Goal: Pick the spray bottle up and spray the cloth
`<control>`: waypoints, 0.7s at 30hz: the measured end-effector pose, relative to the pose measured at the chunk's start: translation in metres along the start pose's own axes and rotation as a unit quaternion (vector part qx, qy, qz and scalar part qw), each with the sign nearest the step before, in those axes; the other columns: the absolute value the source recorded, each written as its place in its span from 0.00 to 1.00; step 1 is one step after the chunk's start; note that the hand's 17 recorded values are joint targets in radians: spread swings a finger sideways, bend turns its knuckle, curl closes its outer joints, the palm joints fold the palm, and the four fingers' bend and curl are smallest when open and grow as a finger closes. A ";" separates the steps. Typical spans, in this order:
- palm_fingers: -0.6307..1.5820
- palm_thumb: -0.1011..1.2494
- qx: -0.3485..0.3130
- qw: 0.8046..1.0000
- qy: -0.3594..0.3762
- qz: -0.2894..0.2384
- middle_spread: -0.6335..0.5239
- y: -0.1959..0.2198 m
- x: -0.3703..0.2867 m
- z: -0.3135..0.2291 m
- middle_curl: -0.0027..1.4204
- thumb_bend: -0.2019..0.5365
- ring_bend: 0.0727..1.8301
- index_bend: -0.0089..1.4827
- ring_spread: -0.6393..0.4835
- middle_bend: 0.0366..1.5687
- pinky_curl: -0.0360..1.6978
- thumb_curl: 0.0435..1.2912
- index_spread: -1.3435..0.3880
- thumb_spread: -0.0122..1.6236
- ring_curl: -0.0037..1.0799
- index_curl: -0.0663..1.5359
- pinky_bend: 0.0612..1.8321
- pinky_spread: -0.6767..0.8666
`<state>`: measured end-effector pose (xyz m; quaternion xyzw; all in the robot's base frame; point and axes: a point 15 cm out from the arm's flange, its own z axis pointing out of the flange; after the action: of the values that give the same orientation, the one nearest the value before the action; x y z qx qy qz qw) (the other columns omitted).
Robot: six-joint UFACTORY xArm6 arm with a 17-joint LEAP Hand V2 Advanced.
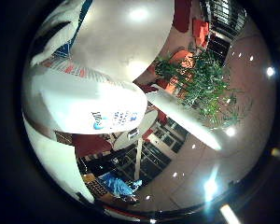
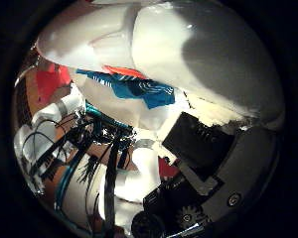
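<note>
The white spray bottle fills much of both palm views, pressed close against the palm. Its body carries a blue and orange label, and its rounded white side with blue print shows in the little finger side view. My right hand has black and white fingers curled in against the bottle from below the label. The crumpled blue cloth lies on the white table near the bottle.
Beyond the bottle the little finger side view looks up at a ceiling with lights, green plants, orange seats and dark windows. The arm's white links show beside the bottle.
</note>
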<state>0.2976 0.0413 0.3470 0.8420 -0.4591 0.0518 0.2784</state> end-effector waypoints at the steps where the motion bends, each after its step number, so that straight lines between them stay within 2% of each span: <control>1: 0.79 0.84 0.005 1.000 -0.005 0.001 0.45 0.000 -0.001 -0.003 0.51 0.25 0.72 0.73 0.38 0.91 0.91 0.63 0.64 0.51 0.77 0.62 0.53 0.34; 5: 0.79 0.84 0.047 0.998 -0.043 0.001 0.45 -0.003 -0.013 -0.031 0.51 0.25 0.72 0.73 0.38 0.91 0.91 0.63 0.64 0.51 0.77 0.62 0.53 0.34; 10: 0.79 0.84 0.117 0.986 -0.116 -0.005 0.45 -0.010 -0.035 -0.085 0.51 0.25 0.72 0.73 0.37 0.91 0.90 0.64 0.64 0.51 0.77 0.62 0.53 0.34; 18: 0.79 0.85 0.196 0.949 -0.248 -0.018 0.45 -0.026 -0.078 -0.166 0.51 0.25 0.73 0.73 0.38 0.91 0.90 0.64 0.64 0.50 0.77 0.62 0.53 0.34; 21: 0.79 0.85 0.218 0.927 -0.303 -0.027 0.45 -0.034 -0.099 -0.189 0.51 0.25 0.72 0.73 0.38 0.91 0.89 0.64 0.64 0.50 0.77 0.62 0.53 0.34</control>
<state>0.2998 0.2264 0.4576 0.8698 -0.4759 -0.1141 -0.0630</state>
